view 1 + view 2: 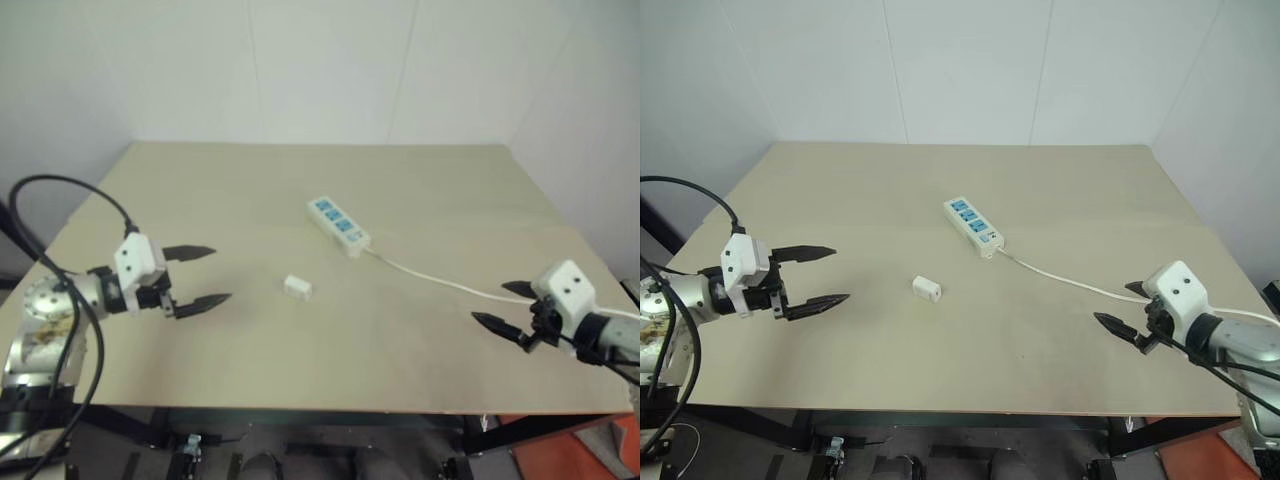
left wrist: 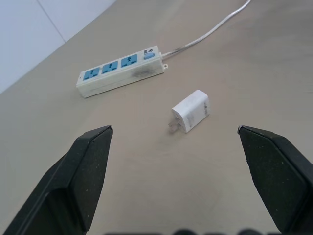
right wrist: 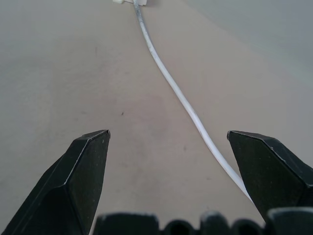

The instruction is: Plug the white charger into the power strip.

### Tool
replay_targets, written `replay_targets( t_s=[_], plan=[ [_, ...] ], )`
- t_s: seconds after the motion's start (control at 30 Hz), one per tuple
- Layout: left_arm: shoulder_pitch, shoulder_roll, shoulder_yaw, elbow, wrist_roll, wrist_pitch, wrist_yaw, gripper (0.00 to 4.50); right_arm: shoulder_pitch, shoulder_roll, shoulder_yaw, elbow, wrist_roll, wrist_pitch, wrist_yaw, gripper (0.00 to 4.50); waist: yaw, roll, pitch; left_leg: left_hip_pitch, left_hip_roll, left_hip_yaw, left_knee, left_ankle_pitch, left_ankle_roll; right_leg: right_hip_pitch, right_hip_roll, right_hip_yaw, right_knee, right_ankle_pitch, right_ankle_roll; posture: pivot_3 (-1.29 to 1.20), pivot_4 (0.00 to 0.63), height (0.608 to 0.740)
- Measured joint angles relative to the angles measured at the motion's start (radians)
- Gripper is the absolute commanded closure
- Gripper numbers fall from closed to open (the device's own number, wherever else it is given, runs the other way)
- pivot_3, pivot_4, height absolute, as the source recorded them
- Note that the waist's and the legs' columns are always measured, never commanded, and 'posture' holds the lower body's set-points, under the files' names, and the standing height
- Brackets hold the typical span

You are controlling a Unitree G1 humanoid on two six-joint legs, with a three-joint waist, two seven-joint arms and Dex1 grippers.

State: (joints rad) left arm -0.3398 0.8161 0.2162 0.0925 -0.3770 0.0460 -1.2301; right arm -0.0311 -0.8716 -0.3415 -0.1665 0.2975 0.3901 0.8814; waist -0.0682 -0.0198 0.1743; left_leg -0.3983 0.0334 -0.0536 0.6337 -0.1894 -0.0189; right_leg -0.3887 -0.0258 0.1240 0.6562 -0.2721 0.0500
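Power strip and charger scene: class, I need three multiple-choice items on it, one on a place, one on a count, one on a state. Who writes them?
1. Where does the white charger lie?
A. on the table, apart from the power strip
B. plugged into the strip
C. in the right end effector

2. How many blue-faced sockets show on the strip?
A. one
B. three
C. six

3. How does the left end effector stand?
A. shut on the charger
B. shut, empty
C. open, empty

Key: 1 A, bare table shows between charger and strip. 2 B, the left wrist view shows three blue sockets in a row. 3 C, its black fingers stand wide apart with nothing between them.
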Motion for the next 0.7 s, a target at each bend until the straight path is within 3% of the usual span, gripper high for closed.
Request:
replay_targets(
  t_s=[0.7],
  plan=[
    [-0.001,0.001,-0.006,0.001,0.021,-0.019,0.016,0.02,-0.008,0.039,0.005,0.007,0.03,-0.037,0.006,0.0,-0.002,0.0,0.0,0.0,0.0,0.0,0.0,0.0,0.0,0.0,0.0,0.0,-0.001,0.0,0.0,0.0,0.15,0.74]
  ],
)
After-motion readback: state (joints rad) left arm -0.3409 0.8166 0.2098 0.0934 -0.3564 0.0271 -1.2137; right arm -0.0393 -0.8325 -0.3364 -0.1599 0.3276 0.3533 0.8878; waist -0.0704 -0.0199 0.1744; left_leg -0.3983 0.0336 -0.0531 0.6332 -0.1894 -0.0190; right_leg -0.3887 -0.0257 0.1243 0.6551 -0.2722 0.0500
